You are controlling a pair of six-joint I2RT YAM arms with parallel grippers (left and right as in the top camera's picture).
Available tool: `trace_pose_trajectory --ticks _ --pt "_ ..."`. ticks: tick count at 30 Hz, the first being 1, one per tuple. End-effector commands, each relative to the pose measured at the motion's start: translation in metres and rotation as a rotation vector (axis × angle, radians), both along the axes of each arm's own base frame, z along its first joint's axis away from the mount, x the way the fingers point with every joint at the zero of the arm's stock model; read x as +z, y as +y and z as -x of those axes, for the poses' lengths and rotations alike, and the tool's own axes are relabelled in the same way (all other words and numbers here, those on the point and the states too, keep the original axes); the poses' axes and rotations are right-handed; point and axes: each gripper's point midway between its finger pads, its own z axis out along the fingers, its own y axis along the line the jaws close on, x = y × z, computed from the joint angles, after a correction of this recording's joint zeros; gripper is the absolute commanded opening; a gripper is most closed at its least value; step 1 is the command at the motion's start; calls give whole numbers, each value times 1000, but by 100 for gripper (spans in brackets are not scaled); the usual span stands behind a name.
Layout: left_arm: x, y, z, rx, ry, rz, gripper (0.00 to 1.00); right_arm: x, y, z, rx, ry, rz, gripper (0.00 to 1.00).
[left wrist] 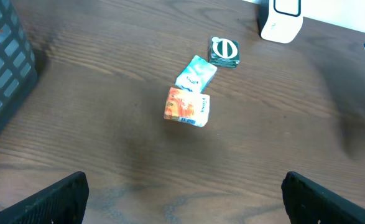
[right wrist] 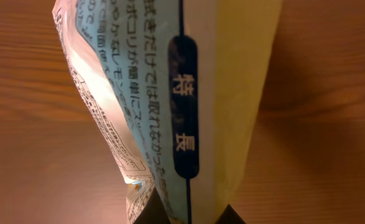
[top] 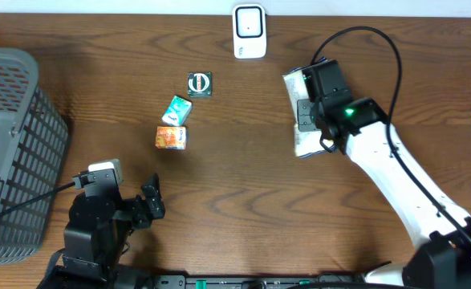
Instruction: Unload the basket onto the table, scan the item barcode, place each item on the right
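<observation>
Two fingers of the right gripper (right wrist: 185,215) pinch a white printed pouch (right wrist: 170,93) tight, over the table (top: 243,185) near the scanner (top: 249,30). Left gripper (top: 151,202) gapes wide, empty, beside the basket (top: 10,144).

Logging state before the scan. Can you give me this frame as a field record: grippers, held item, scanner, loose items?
left gripper: open, holds nothing, near the front edge
right gripper: shut on white packet
white packet: Japanese print, held to the right of the scanner
scanner: white, at the far edge
loose items: dark green packet, teal packet, orange box, clustered left of centre
basket: grey, far left
packet barcode: not visible
</observation>
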Motion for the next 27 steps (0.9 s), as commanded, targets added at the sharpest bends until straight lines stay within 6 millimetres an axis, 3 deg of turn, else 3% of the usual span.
trace_pose_trajectory --ticks 1,6,10,14,15,17,18,24,27 --pt "0 2 0 14 -3 -3 98 -7 -30 -11 -50 -24 264 1" --pt "0 2 0 14 -3 -3 98 -27 -52 -14 -113 -9 538 1" --pt "0 2 0 14 -3 -3 98 -48 -41 -11 -66 32 624 1" --pt "0 2 0 14 -3 -3 98 -76 -4 0 46 87 577 2" --pt "0 2 0 14 -3 -3 98 -84 9 4 85 103 553 8" --pt "0 2 0 14 -3 -3 98 -91 33 14 151 122 506 31" --pt "0 2 0 14 -3 -3 98 -94 45 19 182 129 481 35" --pt "0 2 0 14 -3 -3 98 -85 120 37 298 101 315 63" --pt "0 2 0 14 -3 -3 98 -61 138 32 315 72 289 69"
